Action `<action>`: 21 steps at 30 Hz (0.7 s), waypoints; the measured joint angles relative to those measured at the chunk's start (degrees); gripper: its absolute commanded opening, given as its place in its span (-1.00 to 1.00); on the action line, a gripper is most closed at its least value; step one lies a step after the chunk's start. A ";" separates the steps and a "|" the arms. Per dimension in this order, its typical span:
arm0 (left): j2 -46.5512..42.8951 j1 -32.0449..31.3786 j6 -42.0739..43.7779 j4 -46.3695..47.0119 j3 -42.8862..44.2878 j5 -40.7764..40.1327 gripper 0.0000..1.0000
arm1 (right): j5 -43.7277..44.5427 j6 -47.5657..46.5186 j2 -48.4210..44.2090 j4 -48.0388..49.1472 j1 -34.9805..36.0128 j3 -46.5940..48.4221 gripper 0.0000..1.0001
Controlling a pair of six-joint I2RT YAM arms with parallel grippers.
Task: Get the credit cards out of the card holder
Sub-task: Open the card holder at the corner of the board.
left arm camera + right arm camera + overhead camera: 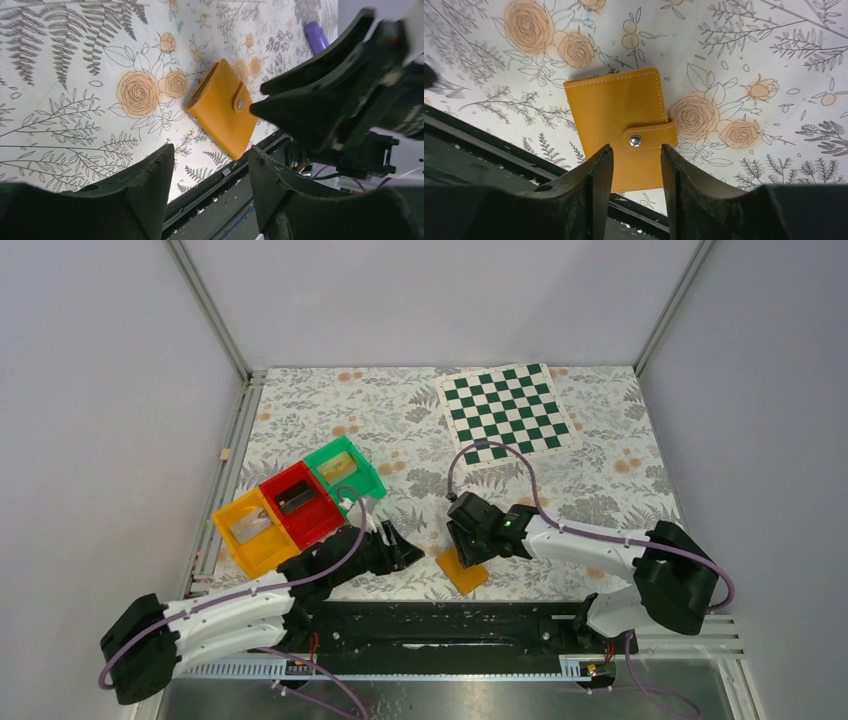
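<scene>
Card holder (pixel 462 571) lies flat and snapped shut at the near edge of the table (pixel 400 420), lower centre of the overhead view, one corner close to the black rail (pixel 430 625). Right tool (pixel 635 150): jaws apart, empty, straddling the strap stud (pixel 635 141); whether it touches is unclear from the wrist view. Left tool (pixel 210 155): jaws parted, empty, just to frame left. Risks: tugging the strap with the holder unpinned could lift it or skid it over the edge; the crowded tools could clash.
</scene>
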 measured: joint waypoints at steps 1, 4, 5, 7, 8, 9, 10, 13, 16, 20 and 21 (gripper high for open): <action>-1.68 0.00 -0.28 -0.70 -0.26 -0.83 0.13 | 0.55 0.04 0.72 -0.15 0.76 0.11 -0.04; -6.21 0.00 -0.72 -2.45 -1.40 -2.78 0.15 | 2.19 0.15 3.13 -1.18 2.47 1.09 -0.02; -7.56 0.00 -0.87 -2.95 -1.90 -3.39 0.14 | 2.82 0.15 3.89 -1.33 2.91 1.44 -0.02; -9.03 0.00 -0.92 -3.87 -2.51 -4.20 0.15 | 3.50 0.15 4.87 -1.31 3.34 1.86 -0.02; -9.35 0.00 -0.92 -4.48 -2.62 -4.55 0.14 | 3.72 0.13 5.29 -1.29 3.48 2.03 -0.02; -9.42 0.00 -0.92 -4.94 -2.64 -4.83 0.14 | 3.89 0.15 5.75 -1.31 3.61 2.21 -0.02; -9.42 0.00 -0.92 -5.42 -2.64 -5.01 0.14 | 3.93 0.13 6.34 -1.29 3.72 2.43 -0.02; -8.83 0.00 -0.94 -5.64 -2.64 -5.29 0.14 | 4.81 0.11 8.04 -1.29 4.13 2.91 -0.05; -7.78 0.00 -1.05 -5.57 -2.64 -5.27 0.14 | 5.57 0.02 8.98 -1.36 4.33 3.54 -0.20; -6.49 0.00 -1.09 -5.51 -2.64 -5.25 0.14 | 6.62 0.04 9.35 -1.18 4.35 3.69 -0.50; -6.27 0.00 -1.09 -5.46 -2.64 -5.25 0.14 | 6.69 0.02 9.33 -1.03 4.39 3.69 -0.56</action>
